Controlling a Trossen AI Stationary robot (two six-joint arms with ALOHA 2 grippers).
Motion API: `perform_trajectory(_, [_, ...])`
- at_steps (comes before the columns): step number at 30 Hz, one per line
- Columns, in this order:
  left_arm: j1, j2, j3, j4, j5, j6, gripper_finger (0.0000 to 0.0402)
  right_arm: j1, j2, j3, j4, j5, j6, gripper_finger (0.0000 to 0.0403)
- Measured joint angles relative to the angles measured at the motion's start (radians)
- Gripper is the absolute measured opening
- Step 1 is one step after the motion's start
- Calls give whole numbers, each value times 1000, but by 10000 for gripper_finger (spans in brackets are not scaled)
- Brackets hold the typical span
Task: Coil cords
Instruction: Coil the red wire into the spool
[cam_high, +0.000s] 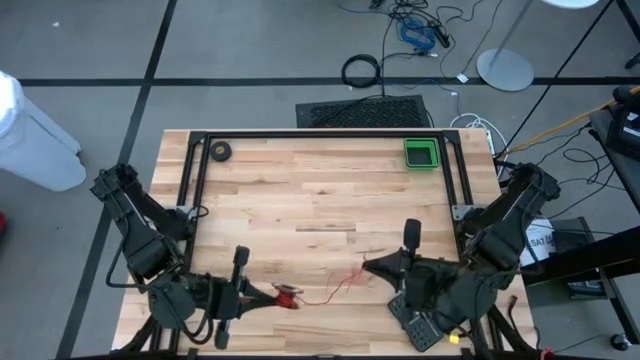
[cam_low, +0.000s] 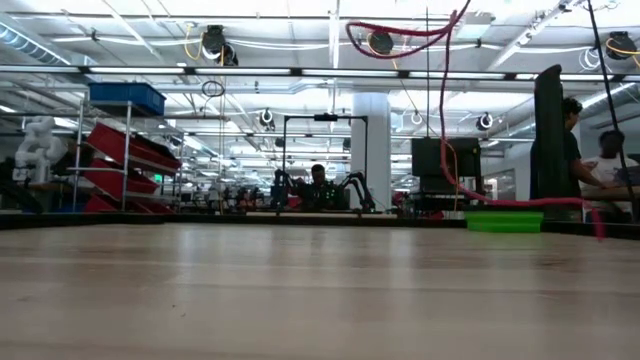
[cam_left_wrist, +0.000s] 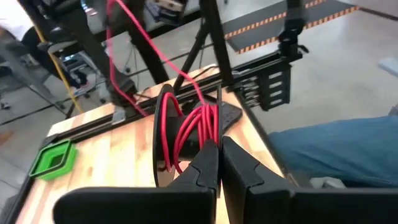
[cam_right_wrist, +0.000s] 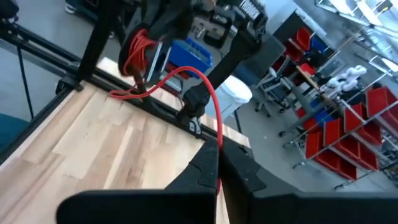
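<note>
**Both grippers clamped on red cord and reel at near edge of table**

Left gripper (cam_high: 268, 296) sits high over the near-left of the table (cam_high: 320, 190), fingers pointing toward the right arm. In the left wrist view its fingers (cam_left_wrist: 205, 165) are pinched together on the black reel (cam_left_wrist: 163, 134), with red cord (cam_left_wrist: 196, 127) wound around the hub in several loops. In the high view the reel shows as a small red-and-dark lump at the fingertips (cam_high: 288, 297).

From the reel the cord runs as a thin red line across the wood (cam_high: 340, 285) toward the right gripper (cam_high: 372, 266), which sits at the near-right, fingers pointing left. Right wrist view: right fingers (cam_right_wrist: 208, 163) clenched, cord (cam_right_wrist: 208, 102) pinched between the tips, arcing up and over to the reel (cam_right_wrist: 140, 50) held by the other arm farther off.

Low view: a red cord (cam_low: 445, 110) hangs in the upper right of the picture, looping near the top and dropping down; neither gripper is clear there.

Also on the table: green tray (cam_high: 421, 153) at the far-right corner, small black ring-shaped roll (cam_high: 220, 151) at the far-left corner, both well apart from the grippers. Thick black cable ring (cam_high: 361, 70) lies on the floor beyond the table. People show in the room behind in the low view (cam_low: 572, 140).
</note>
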Motion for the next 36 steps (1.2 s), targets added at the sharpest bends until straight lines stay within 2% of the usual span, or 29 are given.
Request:
perform_trajectory(4, [1, 0, 0, -3, 1, -3, 9, 0, 0, 22, 41, -2, -57, 0])
perform_trajectory(8, [18, 1, 0, -10, 51, -4, 9, -1, 0, 22, 180, -14, -189, 0])
perform_trajectory(15, [54, 25, 0, -8, 98, -2, 9, -1, 0, 23, 363, -117, -361, 0])
perform_trajectory(18, [80, 33, 0, 6, 133, 13, 9, -9, 0, 23, 404, -153, -399, 0])
perform_trajectory(21, [112, 48, 0, 31, 164, 30, 9, -28, 0, 23, 421, -232, -409, 0])
perform_trajectory(24, [144, 61, 0, 65, 227, 57, 8, -55, 0, 23, 418, -312, -404, 0])
perform_trajectory(33, [246, 108, 0, 165, 472, 172, 9, -140, 35, 23, 417, -460, -369, 0])
perform_trajectory(36, [278, 111, 0, 192, 525, 203, 8, -164, 47, 23, 419, -516, -351, 0])
